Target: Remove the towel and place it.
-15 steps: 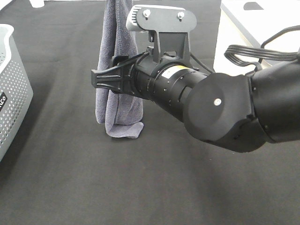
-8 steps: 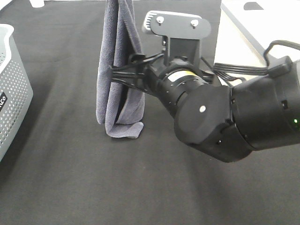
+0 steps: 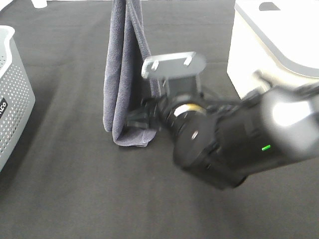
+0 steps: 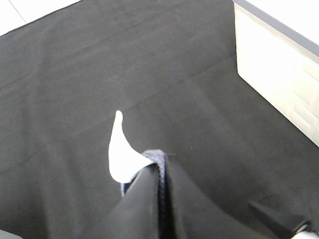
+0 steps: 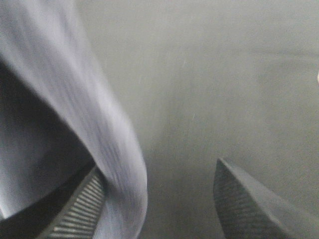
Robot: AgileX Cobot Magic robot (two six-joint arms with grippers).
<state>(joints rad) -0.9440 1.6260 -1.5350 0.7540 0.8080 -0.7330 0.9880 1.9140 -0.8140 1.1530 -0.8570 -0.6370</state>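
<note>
One basket (image 3: 15, 94) cut off, inside hidden | left gripper (image 4: 160, 172) pinching hanging towel (image 3: 124, 74) | right gripper (image 5: 159, 172) spread wide, blurry, towel by one finger

Left gripper (image 4: 161, 168) jaws pinched tight on a thin sliver of grey-lavender towel (image 4: 153, 155), its white tag (image 4: 119, 157) curling up just beside the fingertips, black bench (image 4: 75, 74) underneath, white box (image 4: 279, 74) standing on it well apart from the grip.
</note>
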